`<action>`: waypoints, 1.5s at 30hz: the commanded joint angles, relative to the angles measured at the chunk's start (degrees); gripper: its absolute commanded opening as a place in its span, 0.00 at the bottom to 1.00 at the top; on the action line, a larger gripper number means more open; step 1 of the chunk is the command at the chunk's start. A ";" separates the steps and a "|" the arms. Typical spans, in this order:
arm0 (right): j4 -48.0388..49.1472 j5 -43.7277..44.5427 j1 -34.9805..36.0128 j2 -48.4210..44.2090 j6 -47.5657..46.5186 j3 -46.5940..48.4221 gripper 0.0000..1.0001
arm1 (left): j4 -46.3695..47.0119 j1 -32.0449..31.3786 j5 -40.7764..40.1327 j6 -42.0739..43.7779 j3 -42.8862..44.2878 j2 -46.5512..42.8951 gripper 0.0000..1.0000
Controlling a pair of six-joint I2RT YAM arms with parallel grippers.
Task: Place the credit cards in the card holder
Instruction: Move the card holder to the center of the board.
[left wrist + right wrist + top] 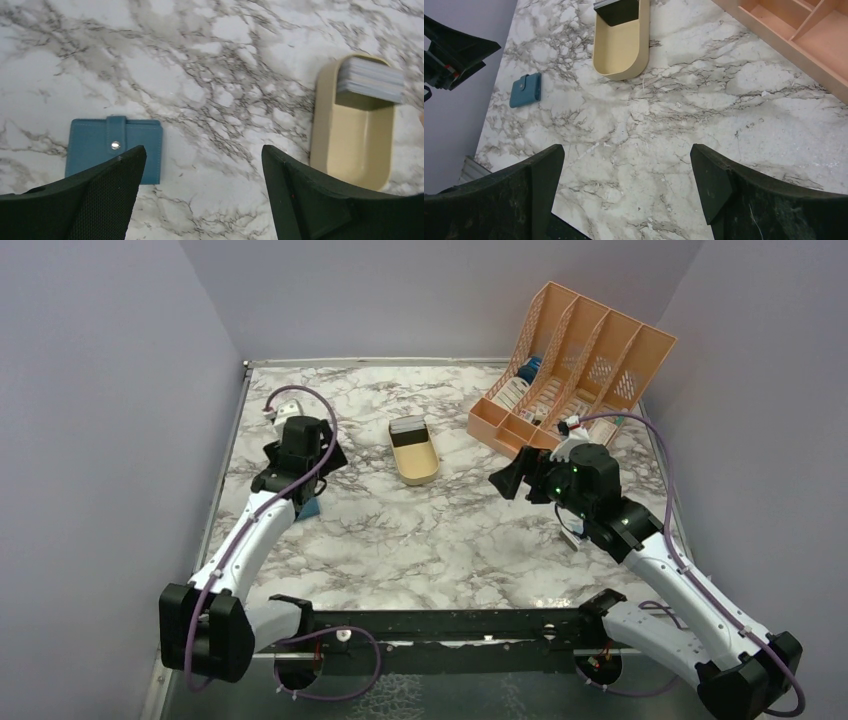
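The card holder (114, 150) is a closed teal-blue wallet with a snap tab, lying flat on the marble table. It also shows in the right wrist view (526, 90), and in the top view (308, 507) it is partly hidden under the left arm. The credit cards (370, 80) are a stack at the far end of the tan tray (350, 145), also visible from above (408, 430) and in the right wrist view (616, 10). My left gripper (202, 152) is open and empty, hovering just behind the card holder. My right gripper (626, 155) is open and empty over bare table, well short of the tray.
An orange slotted file rack (570, 360) holding several items stands at the back right, close to the right arm; its edge shows in the right wrist view (804, 30). Grey walls enclose the table on three sides. The tan tray (414, 465) lies mid-table.
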 commanded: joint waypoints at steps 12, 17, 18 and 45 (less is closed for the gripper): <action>0.06 0.09 -0.34 -2.08 -1.52 0.41 1.00 | -2.34 13.95 -1.90 -19.57 -2.82 11.77 0.85; -0.29 0.47 -0.30 -1.95 -2.04 0.90 1.00 | -1.45 14.37 -0.64 -21.27 -3.23 15.72 0.85; -0.32 0.53 -0.30 -1.90 -2.12 0.95 1.00 | -1.51 14.41 -0.45 -21.24 -3.02 16.61 0.85; -3.74 4.15 -0.32 -0.12 -3.01 4.19 1.00 | -2.35 0.12 10.26 -22.98 -4.60 21.45 0.86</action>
